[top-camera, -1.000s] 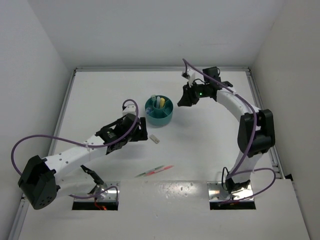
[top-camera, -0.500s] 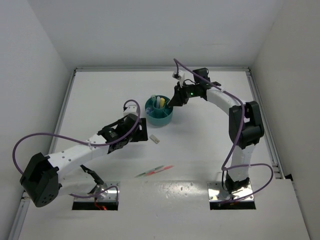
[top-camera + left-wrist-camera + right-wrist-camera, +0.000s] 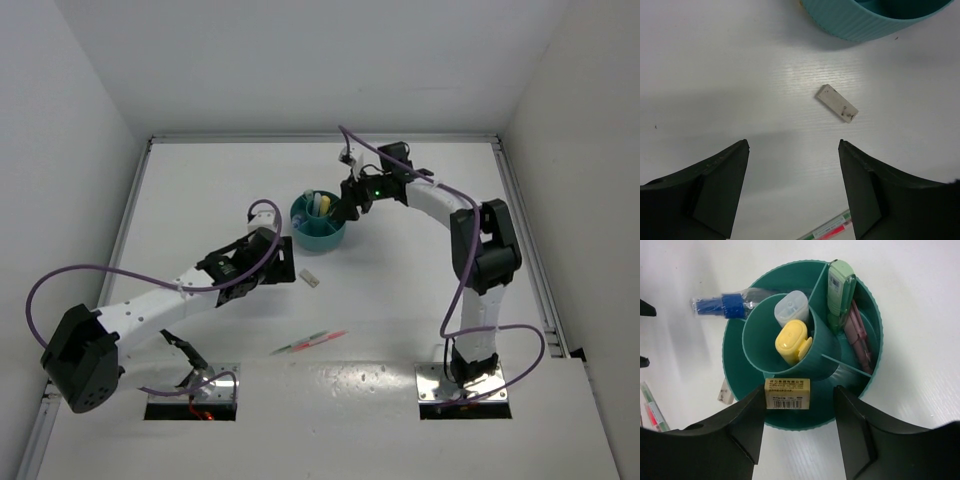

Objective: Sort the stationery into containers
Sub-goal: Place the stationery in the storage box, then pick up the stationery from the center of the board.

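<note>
The teal bowl (image 3: pixel 318 221) stands mid-table; the right wrist view shows its rim (image 3: pixel 875 330) and a central cup with a yellow marker (image 3: pixel 792 341) and a white one. A green marker (image 3: pixel 841 290), pink sticks (image 3: pixel 860 337) and a blue marker (image 3: pixel 722 305) lie in the ring compartments. My right gripper (image 3: pixel 350 198) hangs over the bowl's right edge, jaws open (image 3: pixel 799 390). A beige labelled eraser (image 3: pixel 787 393) sits between them against the left finger, over the near compartment. My left gripper (image 3: pixel 281 262) is open and empty (image 3: pixel 793 142), near a small beige eraser (image 3: pixel 836 103).
Thin green and pink-red pens (image 3: pixel 310 342) lie on the table in front of the left gripper, also at the bottom of the left wrist view (image 3: pixel 832 231). The bowl's wall (image 3: pixel 875 20) is just beyond the small eraser. White walls surround the table.
My right arm has swung left from beside the bowl to over its right edge. The left arm has hardly moved.
</note>
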You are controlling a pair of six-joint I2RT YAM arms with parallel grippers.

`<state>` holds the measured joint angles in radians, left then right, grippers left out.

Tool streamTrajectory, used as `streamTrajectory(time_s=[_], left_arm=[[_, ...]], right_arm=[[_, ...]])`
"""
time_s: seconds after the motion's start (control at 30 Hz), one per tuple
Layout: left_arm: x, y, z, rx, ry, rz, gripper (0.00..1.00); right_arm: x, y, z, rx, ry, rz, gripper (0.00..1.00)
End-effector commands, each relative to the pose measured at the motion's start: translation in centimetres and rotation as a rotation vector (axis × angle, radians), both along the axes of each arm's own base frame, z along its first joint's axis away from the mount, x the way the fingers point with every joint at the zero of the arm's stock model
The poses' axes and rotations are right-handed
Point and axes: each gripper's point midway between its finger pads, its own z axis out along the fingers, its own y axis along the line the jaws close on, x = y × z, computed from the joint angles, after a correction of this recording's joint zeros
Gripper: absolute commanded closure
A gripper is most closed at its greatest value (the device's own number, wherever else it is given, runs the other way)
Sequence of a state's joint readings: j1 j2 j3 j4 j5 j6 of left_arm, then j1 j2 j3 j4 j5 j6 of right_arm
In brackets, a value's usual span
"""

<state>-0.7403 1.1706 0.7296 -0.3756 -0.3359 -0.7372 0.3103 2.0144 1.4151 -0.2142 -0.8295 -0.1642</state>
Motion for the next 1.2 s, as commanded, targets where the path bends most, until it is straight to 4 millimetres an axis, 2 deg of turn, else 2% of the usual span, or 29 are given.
streamTrajectory(time_s=[0.0, 0.1, 0.13, 0.3, 0.33, 0.37, 0.4, 0.43, 0.47, 0.5, 0.53, 0.57, 0.6, 0.63, 0.67, 0.7, 0.73, 0.77, 0.8, 0.83, 0.87, 0.9, 0.93, 0.97, 1.0, 1.03, 1.07, 1.1, 1.17], left_arm=[[0.1, -0.4, 0.5, -0.001, -0.01, -0.015, 0.23], [0.0, -0.5, 0.5, -0.007, -0.004, -0.022, 0.4], [0.0, -0.5, 0.5, -0.007, -0.004, -0.022, 0.41], [0.0, -0.5, 0.2, -0.001, 0.003, -0.022, 0.39], [0.0, -0.5, 0.5, -0.007, -0.004, -0.022, 0.39], [-0.3, -0.9, 0.4, -0.013, 0.001, -0.039, 0.46], [-0.4, -1.0, 0.4, -0.012, 0.004, -0.052, 0.6], [-0.4, -1.0, 0.4, -0.012, 0.004, -0.052, 0.92], [-1.0, -1.8, 0.4, -0.018, 0.01, -0.084, 1.0], [-1.3, -2.1, 0.4, -0.018, 0.01, -0.1, 1.0], [-1.8, -2.7, 0.4, -0.024, 0.016, -0.123, 1.0], [-2.5, -3.5, 0.0, -0.021, 0.028, -0.152, 1.0], [-3.1, -4.0, -0.7, -0.014, 0.056, -0.179, 1.0], [-4.0, -4.9, -1.1, -0.034, 0.091, -0.214, 1.0], [-4.7, -5.5, -1.5, -0.024, 0.1, -0.244, 1.0], [-5.4, -5.7, -2.0, -0.016, 0.12, -0.252, 1.0], [-5.6, -5.9, -2.0, -0.004, 0.109, -0.259, 1.0], [-6.4, -6.3, -2.0, 0.009, 0.103, -0.274, 0.95], [-6.7, -6.3, -1.7, 0.01, 0.079, -0.27, 0.91], [-7.0, -6.3, -1.2, -0.009, 0.055, -0.243, 0.85], [-7.0, -5.5, 0.3, -0.04, -0.016, -0.207, 0.74], [-8.1, -5.8, 1.3, -0.075, -0.048, -0.231, 0.51], [-8.5, -6.1, 2.8, -0.147, -0.093, -0.223, 0.43], [-8.9, -5.1, 4.9, -0.234, -0.167, -0.204, 0.37], [-9.8, -5.0, 5.7, -0.281, -0.191, -0.222, 0.27], [-10.0, -4.5, 6.7, -0.333, -0.221, -0.209, 0.26], [-10.1, -3.7, 6.7, -0.361, -0.241, -0.187, 0.25], [-10.3, -2.6, 8.5, -0.447, -0.279, -0.168, 0.24], [-10.8, -1.6, 8.7, -0.503, -0.299, -0.16, 0.24]], right_arm=[[0.7, 0.1, 4.1, 0.033, -0.143, 0.005, 0.44], [0.6, -0.1, 5.6, 0.032, -0.174, -0.005, 0.44], [0.6, -0.1, 6.1, 0.034, -0.192, -0.001, 0.44], [0.8, -0.5, 5.6, 0.004, -0.182, -0.027, 0.44], [0.5, -0.6, 6.0, 0.0, -0.188, -0.022, 0.46], [0.3, -0.6, 5.9, -0.001, -0.191, -0.005, 0.51], [-0.6, -0.3, 7.1, 0.005, -0.21, 0.021, 0.62], [-1.2, -0.5, 7.5, -0.004, -0.242, 0.061, 0.78], [-3.2, -0.5, 7.3, -0.028, -0.193, 0.104, 1.0], [-4.8, -0.5, 7.4, -0.039, -0.186, 0.157, 1.0], [-6.3, -0.2, 7.9, -0.075, -0.247, 0.231, 1.0], [-8.5, -0.7, 6.9, -0.122, -0.194, 0.267, 0.93], [-9.9, -0.6, 6.5, -0.152, -0.196, 0.302, 0.85], [-11.4, 0.0, 5.6, -0.209, -0.204, 0.342, 0.77], [-13.1, -0.3, 4.5, -0.242, -0.187, 0.36, 0.62], [-14.0, 0.0, 3.7, -0.267, -0.195, 0.377, 0.54], [-15.7, 0.2, 1.7, -0.34, -0.189, 0.399, 0.51], [-16.3, 0.6, 0.9, -0.354, -0.163, 0.378, 0.47], [-15.5, 1.6, 1.1, -0.345, -0.205, 0.336, 0.38], [-14.7, 1.5, 0.1, -0.394, -0.199, 0.259, 0.38], [-14.9, 2.1, -0.5, -0.402, -0.146, 0.201, 0.38], [-14.3, 2.0, -0.8, -0.44, -0.139, 0.169, 0.35], [-13.8, 2.5, -1.5, -0.46, -0.122, 0.154, 0.35], [-14.0, 3.1, -1.8, -0.469, -0.109, 0.147, 0.35], [-13.8, 2.7, -2.4, -0.514, -0.119, 0.121, 0.35], [-12.9, 3.4, -2.0, -0.509, -0.162, 0.086, 0.35], [-13.0, 3.8, -3.2, -0.534, -0.148, 0.063, 0.35], [-11.9, 3.8, -3.2, -0.555, -0.166, 0.019, 0.35], [-11.9, 4.6, -4.0, -0.585, -0.143, 0.016, 0.37]])
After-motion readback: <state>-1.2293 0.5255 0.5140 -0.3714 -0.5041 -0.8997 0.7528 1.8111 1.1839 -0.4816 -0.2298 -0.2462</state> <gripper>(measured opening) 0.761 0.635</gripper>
